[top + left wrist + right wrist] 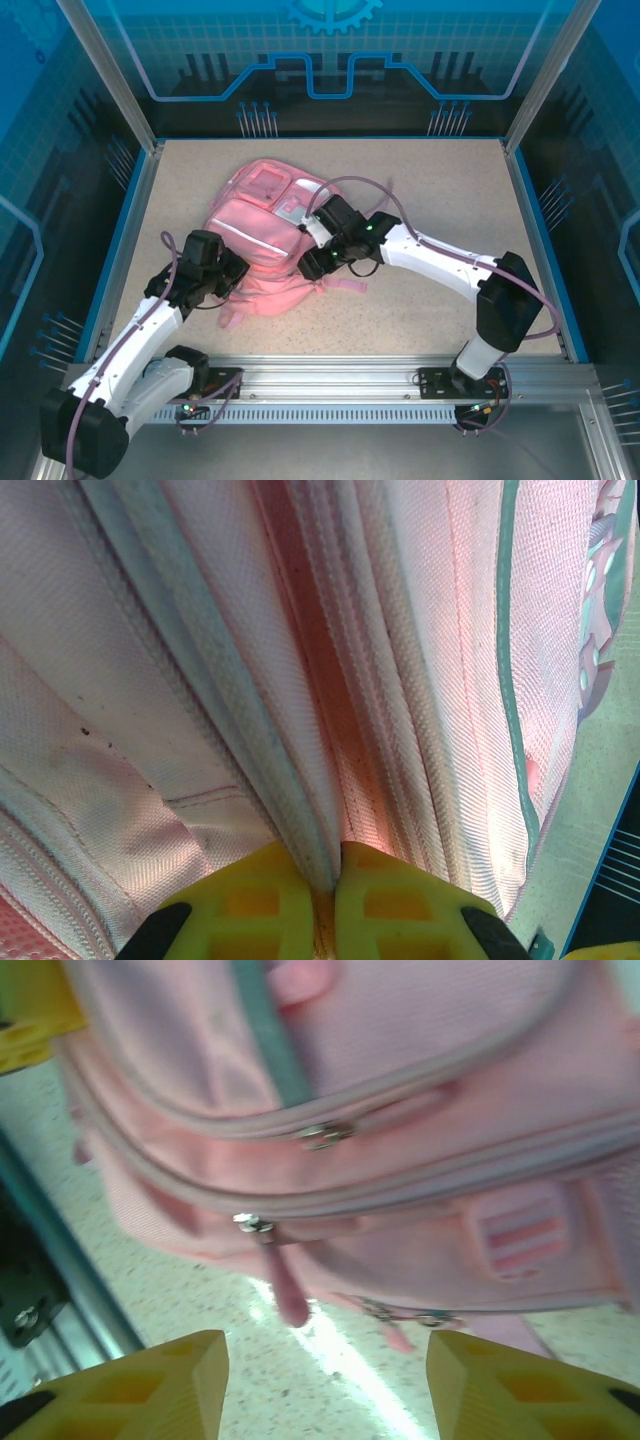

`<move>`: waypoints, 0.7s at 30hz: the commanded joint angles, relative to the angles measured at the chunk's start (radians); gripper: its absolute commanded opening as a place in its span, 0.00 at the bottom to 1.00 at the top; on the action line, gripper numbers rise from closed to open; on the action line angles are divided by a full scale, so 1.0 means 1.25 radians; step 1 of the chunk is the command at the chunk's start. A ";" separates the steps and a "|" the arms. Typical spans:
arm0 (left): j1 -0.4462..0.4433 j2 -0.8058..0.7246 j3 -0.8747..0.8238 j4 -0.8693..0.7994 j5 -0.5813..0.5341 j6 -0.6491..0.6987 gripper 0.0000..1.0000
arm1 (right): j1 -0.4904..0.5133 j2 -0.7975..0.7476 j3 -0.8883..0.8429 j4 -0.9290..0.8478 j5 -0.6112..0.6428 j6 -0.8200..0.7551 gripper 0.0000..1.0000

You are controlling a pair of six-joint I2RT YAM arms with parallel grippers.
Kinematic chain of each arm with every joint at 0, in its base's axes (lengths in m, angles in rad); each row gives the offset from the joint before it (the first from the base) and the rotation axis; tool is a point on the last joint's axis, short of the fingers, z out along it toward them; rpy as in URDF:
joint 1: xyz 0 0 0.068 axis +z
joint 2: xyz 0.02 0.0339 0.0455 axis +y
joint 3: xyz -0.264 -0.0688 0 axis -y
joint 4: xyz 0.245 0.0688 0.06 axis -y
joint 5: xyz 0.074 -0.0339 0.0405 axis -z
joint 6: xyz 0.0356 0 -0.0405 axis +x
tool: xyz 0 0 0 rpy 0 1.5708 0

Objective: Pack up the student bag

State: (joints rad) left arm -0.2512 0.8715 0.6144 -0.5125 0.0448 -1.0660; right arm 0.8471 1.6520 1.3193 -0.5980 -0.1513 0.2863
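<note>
The pink student bag [262, 235] lies flat in the middle of the table, front pockets up. My left gripper [232, 280] is at the bag's near left edge, shut on a fold of the bag's fabric beside a zip seam [300, 810]; its yellow fingertips [385, 900] pinch the cloth between them. My right gripper [312, 262] hovers at the bag's near right side, open, with nothing between its yellow fingers [150, 1385]. In the right wrist view a pink zip pull [285, 1280] hangs from a metal slider [250, 1224] just beyond the open jaws, and a second slider [322, 1135] sits higher up.
Pink straps [345, 285] trail from the bag's near side onto the speckled table [440, 190]. Blue rails [540, 230] border the table left and right, and an aluminium bar [330, 375] runs along the near edge by the arm bases.
</note>
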 commanded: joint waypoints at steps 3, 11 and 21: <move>0.005 -0.001 0.034 -0.006 0.031 0.026 0.00 | 0.022 0.065 0.028 -0.013 -0.069 -0.041 0.57; 0.005 -0.004 0.030 -0.002 0.034 0.023 0.00 | 0.028 0.106 0.058 -0.020 -0.042 -0.037 0.45; 0.005 -0.013 0.030 -0.015 0.027 0.028 0.00 | 0.018 0.079 0.041 -0.009 0.124 0.013 0.02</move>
State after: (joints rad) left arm -0.2512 0.8734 0.6147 -0.5121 0.0498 -1.0660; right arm 0.8749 1.7741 1.3682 -0.6018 -0.1265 0.2741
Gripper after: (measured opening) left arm 0.086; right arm 0.055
